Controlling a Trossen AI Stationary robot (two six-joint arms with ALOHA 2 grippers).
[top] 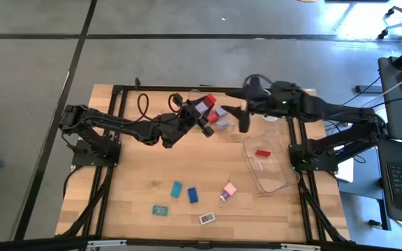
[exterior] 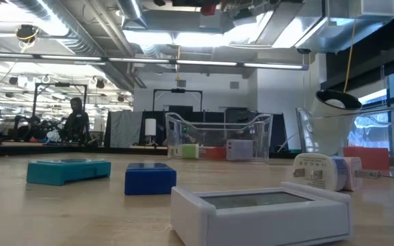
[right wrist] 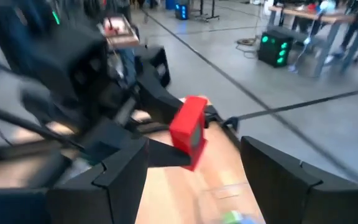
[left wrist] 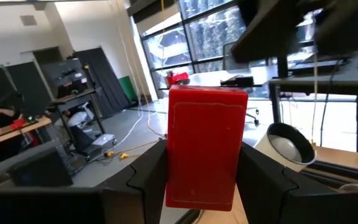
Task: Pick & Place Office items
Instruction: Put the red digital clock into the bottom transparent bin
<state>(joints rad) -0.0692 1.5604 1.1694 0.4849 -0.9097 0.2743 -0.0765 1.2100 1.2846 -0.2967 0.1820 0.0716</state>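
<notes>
Red block in hand: a red block (left wrist: 205,146) sits clamped between the two fingers of the left gripper (top: 199,111), lifted off the table at about 12 o'clock of the board, over the far tub (top: 199,94).
Left gripper: clenched on the red block; the block stands upright between the fingers in the left wrist view.
Right gripper: the right gripper (top: 237,117) hangs just beside it at 3 o'clock, fingers spread wide and holding nothing; its wrist view looks straight at the red block between the other arm's fingers.
Likely step: this reads as either a handover or a drop into the far tub; the pictures do not settle which.
Already placed: a red piece (top: 262,153) lies in the right tub (top: 274,183), at 3 o'clock of the board. The far tub holds several pieces, among them red and lavender ones in the high view and a green one (exterior: 189,151) in the low view; the count is unclear.
Left on the table: a teal block (top: 176,188), a blue block (top: 193,194), a pink piece (top: 229,190), a green piece (top: 160,210) and a white piece (top: 207,218), all loose around 6 o'clock, well apart from both tubs.
Progress: judged roughly half done, with five loose pieces and the held block to go.
</notes>
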